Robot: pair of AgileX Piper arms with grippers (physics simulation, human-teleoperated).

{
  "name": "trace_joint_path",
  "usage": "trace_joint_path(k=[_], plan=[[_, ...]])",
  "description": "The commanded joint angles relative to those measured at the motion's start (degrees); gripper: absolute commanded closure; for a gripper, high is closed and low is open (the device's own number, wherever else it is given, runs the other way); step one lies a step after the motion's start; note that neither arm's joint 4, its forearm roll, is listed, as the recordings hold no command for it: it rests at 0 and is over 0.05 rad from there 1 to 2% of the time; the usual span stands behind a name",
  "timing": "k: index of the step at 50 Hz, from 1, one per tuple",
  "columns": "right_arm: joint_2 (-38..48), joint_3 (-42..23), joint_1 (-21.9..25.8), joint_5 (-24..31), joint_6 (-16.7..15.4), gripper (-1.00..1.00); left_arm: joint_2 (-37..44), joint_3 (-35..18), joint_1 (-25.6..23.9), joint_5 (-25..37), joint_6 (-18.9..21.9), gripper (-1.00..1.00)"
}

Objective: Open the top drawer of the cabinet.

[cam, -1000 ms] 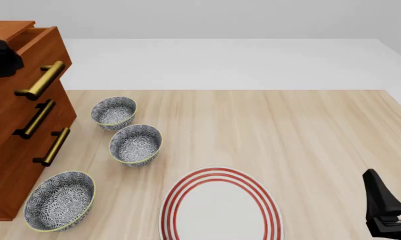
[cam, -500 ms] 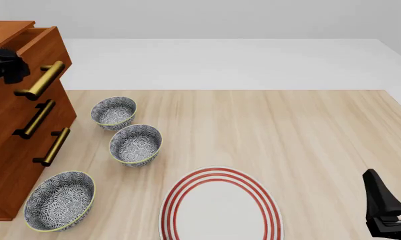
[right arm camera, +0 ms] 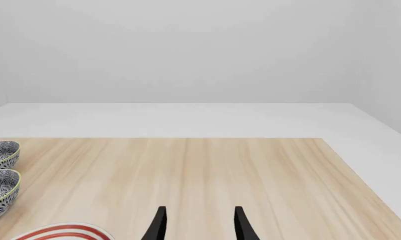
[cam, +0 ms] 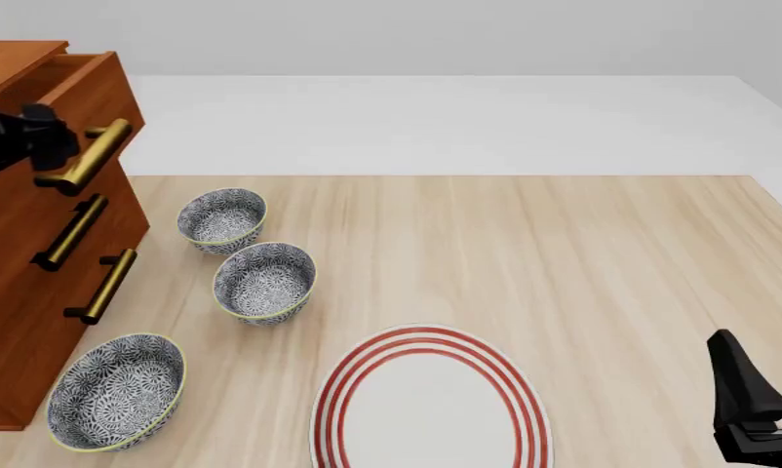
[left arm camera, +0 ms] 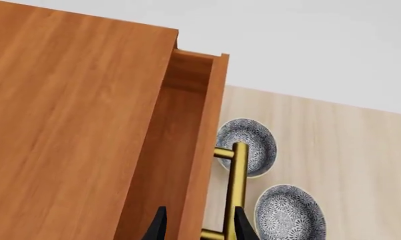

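Reddish-brown wooden top drawer (cam: pixel 86 93) with brass bar handle (cam: pixel 95 154) at 10 o'clock of front view, highest of three in tall reddish-brown wooden cabinet (cam: pixel 27 283); stands pulled out a little from the cabinet face, gap into drawer interior visible in left wrist view (left arm camera: pixel 167 150). Two lower drawers flush.

Left gripper (cam: pixel 33 136), black, just beside the near end of the handle. In left wrist view, jaws (left arm camera: pixel 197 227) parted, straddling drawer front edge, one fingertip (left arm camera: pixel 242 225) against the brass bar (left arm camera: pixel 237 190). Not clenched on the bar; released.

Three small blue-and-white patterned bowls on light wooden desk (cam: pixel 561 263), ranged along the cabinet front: one at 9 o'clock (cam: pixel 222 218), second just below it (cam: pixel 263 282), nearly touching, third at 7 o'clock (cam: pixel 115 392) close to cabinet base. White round plate with red rings (cam: pixel 430 402) at 6 o'clock, cut by frame edge.

Right gripper (cam: pixel 753 409) at 4 o'clock, low over the desk, well apart from everything. Right wrist view: jaws (right arm camera: pixel 197 227) parted, nothing between them.
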Motion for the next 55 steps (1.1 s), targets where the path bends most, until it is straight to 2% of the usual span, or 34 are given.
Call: trace_joint_path(k=[1, 19, 33, 55], plan=[[0.0, 0.0, 0.0, 0.0, 0.0, -1.00, 3.7, 2.3, -2.5, -0.7, -1.4, -1.00], [0.0, 0.0, 0.0, 0.0, 0.0, -1.00, 5.1, 0.8, -2.5, 0.7, -1.1, -1.00], [0.0, 0.0, 0.0, 0.0, 0.0, -1.00, 8.1, -0.1, -3.5, 1.9, 1.6, -1.00], [0.0, 0.0, 0.0, 0.0, 0.0, -1.00, 8.1, -1.3, -7.6, 4.2, -0.3, -1.00]])
